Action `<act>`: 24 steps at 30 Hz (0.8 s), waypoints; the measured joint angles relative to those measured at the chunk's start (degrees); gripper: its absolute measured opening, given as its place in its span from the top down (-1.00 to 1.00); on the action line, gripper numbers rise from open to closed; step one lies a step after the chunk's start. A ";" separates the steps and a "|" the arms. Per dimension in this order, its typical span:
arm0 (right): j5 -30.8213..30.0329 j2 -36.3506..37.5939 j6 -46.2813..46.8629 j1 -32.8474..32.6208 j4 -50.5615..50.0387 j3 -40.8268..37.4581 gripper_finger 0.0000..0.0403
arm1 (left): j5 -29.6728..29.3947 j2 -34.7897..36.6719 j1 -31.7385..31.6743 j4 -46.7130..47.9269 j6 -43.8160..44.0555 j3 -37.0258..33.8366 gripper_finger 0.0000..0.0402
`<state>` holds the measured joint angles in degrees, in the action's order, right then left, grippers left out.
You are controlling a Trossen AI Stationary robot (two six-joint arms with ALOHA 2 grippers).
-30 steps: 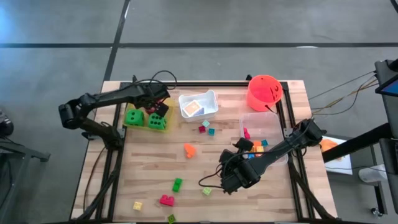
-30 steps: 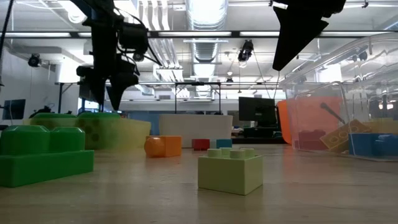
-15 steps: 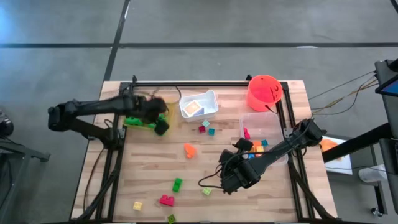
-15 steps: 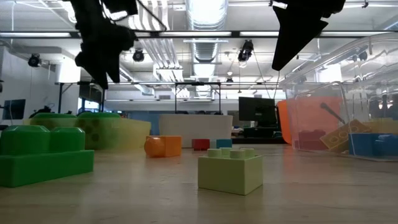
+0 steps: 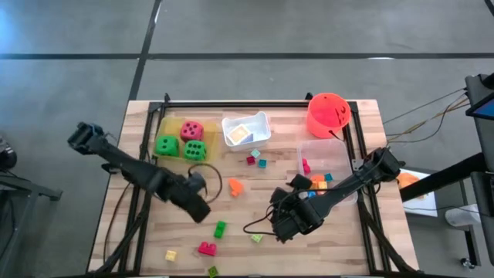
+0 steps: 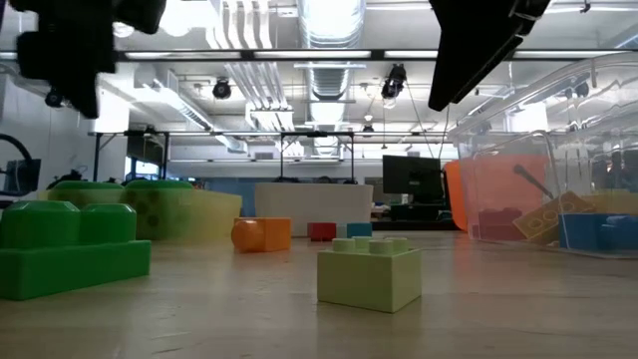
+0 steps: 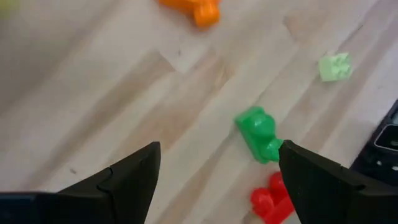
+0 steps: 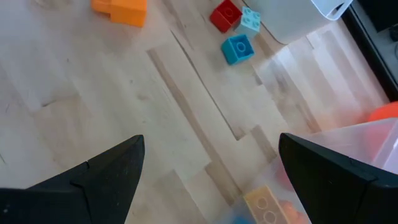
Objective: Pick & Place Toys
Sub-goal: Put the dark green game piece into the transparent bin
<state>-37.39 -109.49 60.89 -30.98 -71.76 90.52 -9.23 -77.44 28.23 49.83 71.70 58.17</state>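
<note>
Green brick (image 7: pixel 260 134) lies just ahead of open, empty left end effector (image 7: pixel 217 171).

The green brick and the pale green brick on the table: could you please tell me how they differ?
The green brick is saturated green; the pale green brick is washed-out lime. The green brick is longer, the pale one squarer. The green one lies nearer the left claw, the pale one nearer the right claw. Both lie loose on bare wood.

Three dice (image 5: pixel 183 140), three trays (image 5: pixel 246 130), one bucket (image 5: pixel 328 114), about ten loose bricks (image 5: pixel 221 228)
</note>
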 joint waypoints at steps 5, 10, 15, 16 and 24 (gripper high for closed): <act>-0.03 0.00 -0.01 0.00 0.48 0.00 -0.81 | 0.20 -6.46 2.31 -1.07 5.63 1.12 -0.55; -0.04 0.00 -1.10 0.00 0.57 -0.16 -0.81 | 0.80 -12.26 2.43 -1.23 6.16 5.38 -0.55; -0.07 0.00 -1.58 0.00 0.51 -0.60 -0.81 | 2.09 -19.05 2.45 -0.31 6.34 10.57 -0.55; -0.05 0.00 -1.75 0.00 0.41 -0.69 -0.81 | 2.20 -20.46 2.45 -0.09 6.32 11.62 -0.55; -0.09 0.15 -4.14 -0.29 -0.12 -0.83 -0.81 | 1.09 -27.85 2.45 -0.54 4.89 15.80 -0.56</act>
<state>-37.47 -109.34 56.75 -31.27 -71.88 89.69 -8.14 -105.29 30.68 49.29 76.60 73.97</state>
